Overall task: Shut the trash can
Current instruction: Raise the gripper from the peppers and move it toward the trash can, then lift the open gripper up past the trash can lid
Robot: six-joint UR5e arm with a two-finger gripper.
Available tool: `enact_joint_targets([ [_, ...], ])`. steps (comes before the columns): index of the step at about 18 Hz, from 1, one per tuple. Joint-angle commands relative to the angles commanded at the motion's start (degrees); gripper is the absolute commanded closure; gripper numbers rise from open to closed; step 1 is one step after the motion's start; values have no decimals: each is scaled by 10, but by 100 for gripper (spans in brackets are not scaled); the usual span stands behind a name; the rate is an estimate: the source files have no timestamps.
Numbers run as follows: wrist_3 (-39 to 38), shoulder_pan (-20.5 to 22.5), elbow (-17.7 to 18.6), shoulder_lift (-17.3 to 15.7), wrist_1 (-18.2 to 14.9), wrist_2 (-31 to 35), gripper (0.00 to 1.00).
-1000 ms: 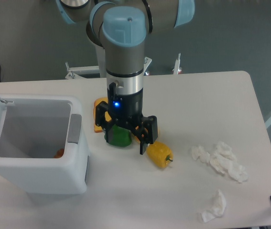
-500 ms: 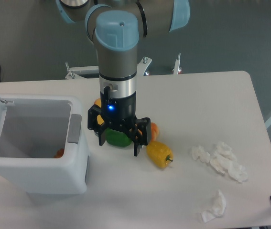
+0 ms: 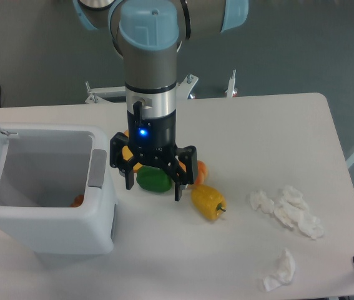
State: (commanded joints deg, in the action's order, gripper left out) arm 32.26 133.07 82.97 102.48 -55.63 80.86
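Now | arm tilted | jaws spread over green pepper (image 3: 153,180)

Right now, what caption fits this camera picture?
Open end effector hovers over green pepper, beside the open white trash can.

One trash can (image 3: 45,206) stands on the counter (image 3: 258,131), and one orange item (image 3: 77,200) shows inside it. The loose food on the counter comes to four visible pieces: one green pepper (image 3: 153,180), one yellow pepper (image 3: 207,201), one small orange round item (image 3: 200,170), and one orange-yellow piece (image 3: 127,153) largely hidden behind the single tool (image 3: 152,184). Crumpled white tissue appears as two groups: one larger cluster (image 3: 287,210) and one separate smaller wad (image 3: 278,270).
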Motion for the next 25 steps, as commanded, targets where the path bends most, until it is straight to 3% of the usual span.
enact_joint_targets([
  [8, -110, -11, -17, -11, 0, -39, 0],
  [25, -178, -25, -20, -76, -1, -137, 0],
])
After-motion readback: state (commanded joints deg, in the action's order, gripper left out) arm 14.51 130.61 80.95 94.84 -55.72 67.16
